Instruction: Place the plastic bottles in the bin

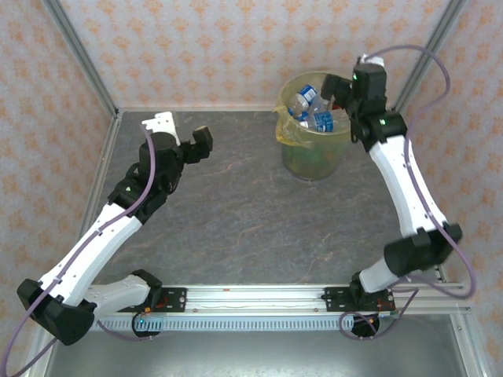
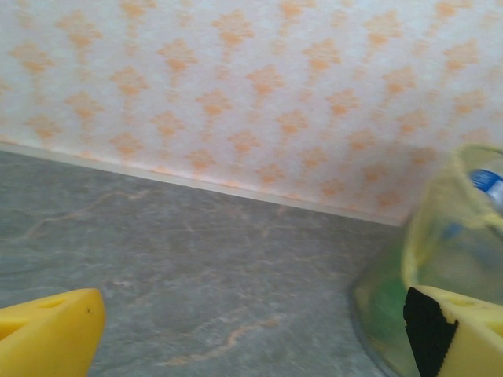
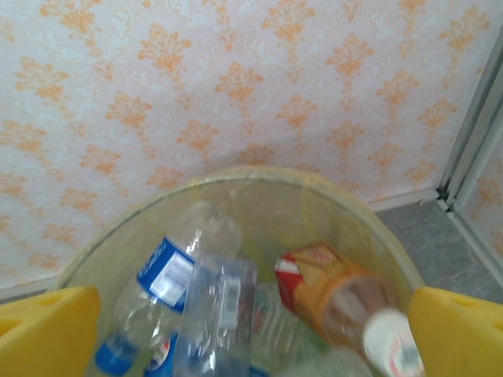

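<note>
step: I'm reading this as the drop stage. The right hand (image 1: 339, 85) is hovering over the bin (image 1: 314, 153), above the pile.
right hand: its fingers (image 3: 47, 330) are standing wide apart at both edges of the wrist view, gripping nothing.
left hand: the left hand (image 1: 182, 132) is hanging open and empty over the left of the bench (image 1: 251, 212), well apart from the bin.
bottles: the plastic bottles (image 1: 314, 106) I'm picking out are all lying inside the bin. The red-orange labelled bottle (image 3: 330, 287) is showing blurred, cap toward the camera, beside a blue-labelled bottle (image 3: 161, 275).
progress: I'm judging the task near done or done. I'm finding no bottle on the bare bench from above.
next: I'm planning to lift the right hand straight up, clear of the liner on the rim, then swing it back. I'm checking the bench corners for strays before calling it.
risk: I'm watching for a finger snagging the bag liner on the way out.
</note>
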